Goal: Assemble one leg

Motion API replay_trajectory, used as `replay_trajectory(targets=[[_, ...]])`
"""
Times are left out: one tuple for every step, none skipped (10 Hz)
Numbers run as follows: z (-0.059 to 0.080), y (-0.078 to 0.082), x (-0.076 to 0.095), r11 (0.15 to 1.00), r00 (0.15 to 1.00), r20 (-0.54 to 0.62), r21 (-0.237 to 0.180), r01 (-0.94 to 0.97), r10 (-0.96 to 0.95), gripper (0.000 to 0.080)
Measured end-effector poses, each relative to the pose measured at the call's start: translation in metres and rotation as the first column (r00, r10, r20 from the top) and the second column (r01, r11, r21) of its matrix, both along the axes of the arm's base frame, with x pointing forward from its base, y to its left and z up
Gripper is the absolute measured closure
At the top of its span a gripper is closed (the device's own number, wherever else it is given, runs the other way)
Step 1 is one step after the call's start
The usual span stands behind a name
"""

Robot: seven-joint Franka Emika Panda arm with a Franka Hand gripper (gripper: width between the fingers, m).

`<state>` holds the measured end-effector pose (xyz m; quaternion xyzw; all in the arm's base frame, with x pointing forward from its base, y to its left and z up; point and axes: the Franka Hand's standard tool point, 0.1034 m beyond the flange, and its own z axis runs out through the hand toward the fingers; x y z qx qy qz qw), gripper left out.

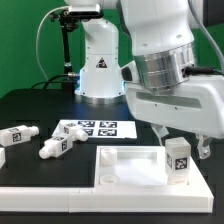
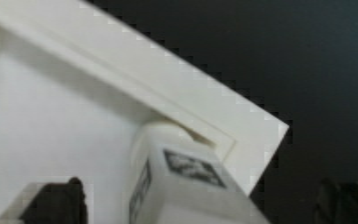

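At the exterior view's left, the leftmost spare leg [image 1: 17,137] and the second spare leg [image 1: 55,147] lie on their sides on the dark table [image 1: 30,100]. They are well apart from the work, I judge so they stay out of my way. Right of them the marker board [image 1: 88,129] lies flat. Next comes the white panel [image 1: 125,165], rim up, I'd say so that its corner sockets face me.

At its near right corner stands the leg [image 1: 178,160], just inside the rim. Its long axis is vertical, 1 end down on the panel, the other pointing up toward my wrist, and its tag faces the near side. I judge it stands upright like this because it must go straight down into the corner.

My pincer [image 1: 183,143] hangs right over it, released. The wrist view shows both fingers [image 2: 51,202] spread wide, with the leg between them and untouched.
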<state>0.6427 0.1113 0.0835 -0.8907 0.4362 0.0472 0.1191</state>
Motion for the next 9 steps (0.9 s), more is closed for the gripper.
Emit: replay_trajectory(targets=[[0.0003, -0.0003, -0.0001, 0.996, 0.996, 0.019, -0.019, -0.092, 0.093, 0.0151], [-0.0003, 0.0039, -0.0010, 0.998, 0.998, 0.019, -0.020, -0.059, 0.059, 0.0151], [-0.0008, 0.0036, -0.0009, 0.998, 0.998, 0.020, -0.019, -0.062, 0.063, 0.0151], [-0.0011, 0.0036, -0.0011, 0.998, 0.998, 0.020, -0.019, -0.062, 0.063, 0.0151], [-0.0013, 0.0034, -0.0012, 0.995, 0.995, 0.027, -0.026, -0.099, 0.100, 0.0151], [-0.0015, 0.0025, -0.0011, 0.979, 0.979, 0.046, -0.046, -0.199, 0.201, 0.0151], [-0.0007, 0.0018, 0.0002, 0.958, 0.957, 0.064, -0.059, -0.281, 0.284, 0.0151], [0.0000, 0.0032, 0.0006, 0.926, 0.924, 0.078, -0.073, -0.370, 0.375, 0.0151], [0.0013, 0.0067, 0.0010, 0.907, 0.903, 0.088, -0.079, -0.414, 0.420, 0.0151]])
